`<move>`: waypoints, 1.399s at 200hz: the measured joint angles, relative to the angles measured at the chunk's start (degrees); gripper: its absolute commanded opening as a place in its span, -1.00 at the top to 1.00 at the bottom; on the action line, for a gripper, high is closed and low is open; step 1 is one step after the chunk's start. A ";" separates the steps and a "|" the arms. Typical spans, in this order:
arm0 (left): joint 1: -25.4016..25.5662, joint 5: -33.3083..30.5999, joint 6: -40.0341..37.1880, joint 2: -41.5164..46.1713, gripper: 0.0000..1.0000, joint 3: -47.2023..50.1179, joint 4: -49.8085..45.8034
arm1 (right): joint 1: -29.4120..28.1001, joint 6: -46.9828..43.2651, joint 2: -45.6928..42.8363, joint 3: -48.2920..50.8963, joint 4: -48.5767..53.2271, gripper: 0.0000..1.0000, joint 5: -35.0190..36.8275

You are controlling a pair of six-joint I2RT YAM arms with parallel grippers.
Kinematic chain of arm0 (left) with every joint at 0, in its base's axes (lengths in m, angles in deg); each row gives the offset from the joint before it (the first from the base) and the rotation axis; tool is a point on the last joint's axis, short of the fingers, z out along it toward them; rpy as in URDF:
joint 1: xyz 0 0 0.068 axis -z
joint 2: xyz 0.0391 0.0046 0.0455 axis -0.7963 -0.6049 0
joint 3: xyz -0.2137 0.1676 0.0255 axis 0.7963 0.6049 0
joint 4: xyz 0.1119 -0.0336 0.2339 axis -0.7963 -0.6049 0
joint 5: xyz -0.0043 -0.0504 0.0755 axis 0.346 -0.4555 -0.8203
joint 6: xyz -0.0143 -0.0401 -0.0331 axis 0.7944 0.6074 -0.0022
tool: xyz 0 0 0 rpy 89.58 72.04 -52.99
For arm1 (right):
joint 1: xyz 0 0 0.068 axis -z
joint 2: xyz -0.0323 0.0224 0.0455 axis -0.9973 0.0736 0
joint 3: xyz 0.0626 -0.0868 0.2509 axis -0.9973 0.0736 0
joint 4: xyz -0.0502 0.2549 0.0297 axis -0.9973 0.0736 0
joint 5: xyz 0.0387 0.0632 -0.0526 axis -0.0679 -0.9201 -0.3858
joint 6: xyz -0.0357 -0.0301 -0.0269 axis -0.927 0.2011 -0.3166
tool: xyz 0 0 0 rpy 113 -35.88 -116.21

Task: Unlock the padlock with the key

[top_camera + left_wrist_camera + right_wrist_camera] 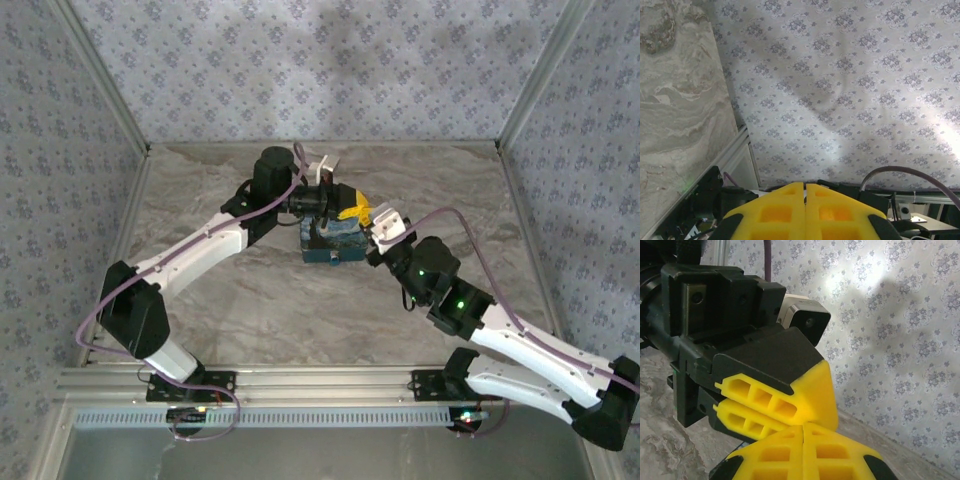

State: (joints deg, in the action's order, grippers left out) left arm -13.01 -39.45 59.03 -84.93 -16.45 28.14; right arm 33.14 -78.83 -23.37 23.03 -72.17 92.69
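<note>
Above the tin, the left gripper and right gripper meet tip to tip, both pressed together. The padlock is hidden, probably beneath them. The key should line up squarely before turning.

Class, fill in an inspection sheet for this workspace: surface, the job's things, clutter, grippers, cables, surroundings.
Surface: marbled grey table.
Job's things: padlock and key too small or hidden to tell; blue tin sits mid-table where both arms meet.
Clutter: nothing seen.
Grippers: left gripper shut, yellow fingers pressed together; right gripper shut, close beside the left one, at the tin.
Cables: a purple cable runs along each arm in loose loops.
Surroundings: patterned walls on three sides; metal rail at the near edge carrying the arm bases.
</note>
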 measured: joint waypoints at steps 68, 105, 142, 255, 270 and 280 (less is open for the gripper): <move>-0.28 -2.38 -8.72 0.02 1.00 -2.60 -9.66 | -0.22 3.76 -1.49 0.00 5.88 -0.01 0.37; -0.31 -9.16 -22.49 1.55 1.00 -6.60 -22.23 | 5.84 15.21 -6.82 -0.11 13.97 -0.24 -6.12; 0.92 -15.74 -32.26 3.76 1.00 -6.51 -27.50 | 24.22 31.30 -6.14 -0.70 16.68 -0.11 -26.56; 4.11 -23.39 -34.12 10.62 1.00 7.54 -8.48 | 32.79 68.46 3.45 7.50 -18.10 -0.07 -58.18; 4.24 -23.39 -32.76 11.17 1.00 8.39 -4.85 | 32.74 70.40 4.26 8.39 -20.96 -0.05 -58.66; 4.37 -23.37 -31.95 11.32 1.00 8.83 -2.71 | 32.72 71.32 4.74 8.74 -22.38 -0.04 -58.95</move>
State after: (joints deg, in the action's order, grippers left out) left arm -8.64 -62.82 27.08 -73.61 -7.62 25.43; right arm 65.86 -7.51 -18.63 31.77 -94.55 33.75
